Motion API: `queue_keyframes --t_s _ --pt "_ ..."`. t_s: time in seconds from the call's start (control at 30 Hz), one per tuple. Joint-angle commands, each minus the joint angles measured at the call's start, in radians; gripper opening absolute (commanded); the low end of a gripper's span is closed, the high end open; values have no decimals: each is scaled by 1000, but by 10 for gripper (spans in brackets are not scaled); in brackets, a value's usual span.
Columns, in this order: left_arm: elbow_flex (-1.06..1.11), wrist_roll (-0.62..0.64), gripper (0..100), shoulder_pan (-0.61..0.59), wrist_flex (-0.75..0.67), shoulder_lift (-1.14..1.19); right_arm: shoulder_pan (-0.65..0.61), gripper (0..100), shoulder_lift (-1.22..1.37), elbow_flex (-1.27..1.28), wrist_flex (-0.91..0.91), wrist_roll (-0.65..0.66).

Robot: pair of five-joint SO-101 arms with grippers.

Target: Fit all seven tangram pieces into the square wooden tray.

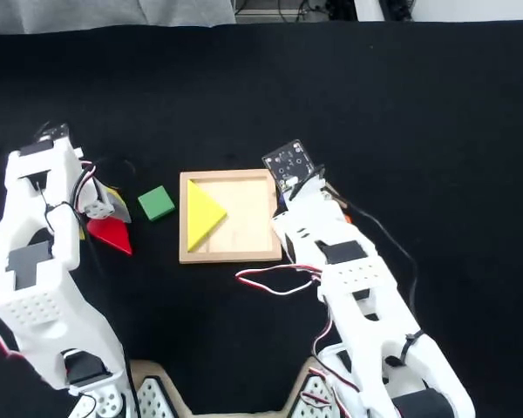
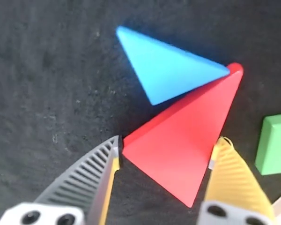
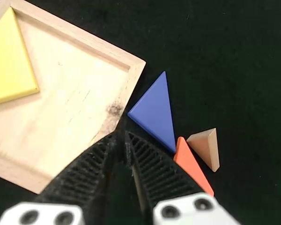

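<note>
The square wooden tray [image 1: 231, 254] [image 3: 131, 63] holds one yellow triangle [image 1: 202, 214] [image 3: 9, 61] on its left side. My left gripper [image 2: 166, 145] [image 1: 102, 213] is left of the tray, shut on a red triangle [image 2: 178, 140] [image 1: 112, 233], with a grey finger [image 2: 100, 164] at one corner and a yellow finger [image 2: 229, 168] on the opposite edge. A light blue triangle [image 2: 168, 70] touches the red one's far tip. My right gripper [image 3: 123, 138] [image 1: 281, 207] is shut and empty over the tray's right rim.
A green square [image 1: 156, 203] [image 2: 274, 145] lies between the red triangle and the tray. Just right of the tray sit a dark blue triangle [image 3: 154, 112], an orange piece [image 3: 192, 164] and a tan triangle [image 3: 206, 147]. Black cloth covers the table.
</note>
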Motion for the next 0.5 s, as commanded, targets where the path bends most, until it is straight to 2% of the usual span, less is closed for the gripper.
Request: queue_keyframes --t_s 0.0,0.17,0.37,0.47 --pt "-104 -52 240 1 51 -17 -11 11 -36 -2 -21 -2" --pt "-222 -207 241 30 176 -84 11 11 -38 -5 -21 -2" --pt "-243 -549 242 82 232 -275 153 11 -38 -13 -118 -12" --pt "-243 -641 242 117 229 -333 221 11 -35 -13 -149 -95"
